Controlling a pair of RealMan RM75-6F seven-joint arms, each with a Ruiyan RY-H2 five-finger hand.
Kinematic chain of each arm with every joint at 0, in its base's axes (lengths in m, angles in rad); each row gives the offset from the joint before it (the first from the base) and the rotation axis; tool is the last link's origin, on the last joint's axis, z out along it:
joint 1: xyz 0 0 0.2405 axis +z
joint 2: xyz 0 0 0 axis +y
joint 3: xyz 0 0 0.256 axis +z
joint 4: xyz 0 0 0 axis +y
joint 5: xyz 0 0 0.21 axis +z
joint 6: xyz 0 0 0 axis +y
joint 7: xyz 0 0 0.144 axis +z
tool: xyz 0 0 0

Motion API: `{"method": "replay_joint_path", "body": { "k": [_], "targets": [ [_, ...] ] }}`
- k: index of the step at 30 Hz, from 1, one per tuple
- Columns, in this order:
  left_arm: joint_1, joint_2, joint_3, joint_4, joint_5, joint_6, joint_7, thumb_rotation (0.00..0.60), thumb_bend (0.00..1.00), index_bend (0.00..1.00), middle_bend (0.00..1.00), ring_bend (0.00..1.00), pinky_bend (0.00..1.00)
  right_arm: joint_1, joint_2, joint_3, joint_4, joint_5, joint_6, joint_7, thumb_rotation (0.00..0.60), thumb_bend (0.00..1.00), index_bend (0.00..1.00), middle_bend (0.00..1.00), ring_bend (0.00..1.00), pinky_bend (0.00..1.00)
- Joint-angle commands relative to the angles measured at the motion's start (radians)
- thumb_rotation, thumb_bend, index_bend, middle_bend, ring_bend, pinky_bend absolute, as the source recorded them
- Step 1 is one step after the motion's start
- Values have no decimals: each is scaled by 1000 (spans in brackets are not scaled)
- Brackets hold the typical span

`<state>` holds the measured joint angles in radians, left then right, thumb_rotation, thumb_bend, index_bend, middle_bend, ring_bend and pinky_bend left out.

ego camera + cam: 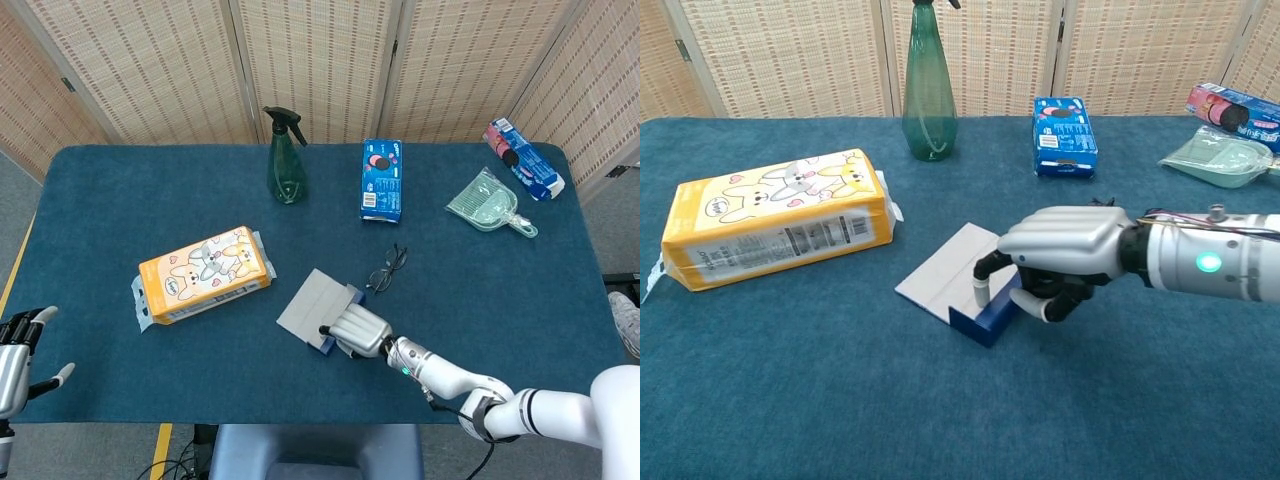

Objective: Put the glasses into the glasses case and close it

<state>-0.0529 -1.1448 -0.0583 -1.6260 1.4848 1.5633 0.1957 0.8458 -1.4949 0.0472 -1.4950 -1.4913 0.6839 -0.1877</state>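
**Tabletop holdings: open glasses case under right hand, glasses loose beside it**

Table [120, 190]: blue cloth surface, bears every item below.

Tissue pack [203, 273]: yellow, rabbit print, lying flat on the left half of the table, near the case but apart from it.

Spray bottle [285, 160]: green, upright, far centre.

Dustpan [483, 203]: pale green, translucent, far right, handle pointing toward the right edge.

Snack tube [522, 158]: pink and blue wrapper, lying at the far right corner, just behind the dustpan.

Biscuit box [381, 179]: blue, lying flat, far centre-right, between bottle and dustpan.

Glasses case [312, 307]: lies open at table centre; pale lid spread flat on the cloth, dark blue base along its near-right side. In the chest view the base shows as a blue block under the fingers.

Right hand [359, 331]: rests palm-down on the blue base of the case, fingers [983, 289] curled down over its edge, thumb tucked beneath the palm. It touches the case; whether it truly clamps the base or only presses on it cannot be told.

Left hand [18, 350]: at the lower left corner of the head view, over the table's left edge, fingers spread, holding nothing.

Glasses [386, 268]: thin dark frame, lying on the cloth just beyond the case, outside it, touched by neither hand. Hidden behind the right hand in the chest view.
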Motion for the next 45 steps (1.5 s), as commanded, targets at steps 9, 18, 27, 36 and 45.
{"method": "replay_joint_path", "body": {
  "k": [9, 18, 27, 36, 45],
  "targets": [
    [-7, -7, 2, -11, 13, -6, 11, 600, 189, 211, 237, 200, 281, -77, 195, -120, -96, -22, 48, -64, 600, 694, 359, 1000, 1000, 972],
    [-15, -11, -1, -16, 20, -11, 22, 600, 188, 211, 237, 200, 281, -103, 210, -52, -63, 52, 124, -49, 600, 694, 360, 1000, 1000, 972],
    [-13, -6, -2, -13, 17, -7, 22, 600, 189, 211, 237, 200, 281, -55, 127, 24, 70, 214, 56, -111, 600, 688, 360, 1000, 1000, 972],
    [-3, -6, 1, -2, 4, -6, 12, 600, 189, 211, 238, 200, 281, -5, 42, 25, 138, 280, -18, -154, 600, 688, 360, 1000, 1000, 972],
    [-4, -13, -1, 15, -5, -15, -1, 600, 188, 211, 237, 200, 281, 23, -1, 32, 110, 226, -7, -120, 600, 689, 360, 1000, 1000, 972]
  ]
}}
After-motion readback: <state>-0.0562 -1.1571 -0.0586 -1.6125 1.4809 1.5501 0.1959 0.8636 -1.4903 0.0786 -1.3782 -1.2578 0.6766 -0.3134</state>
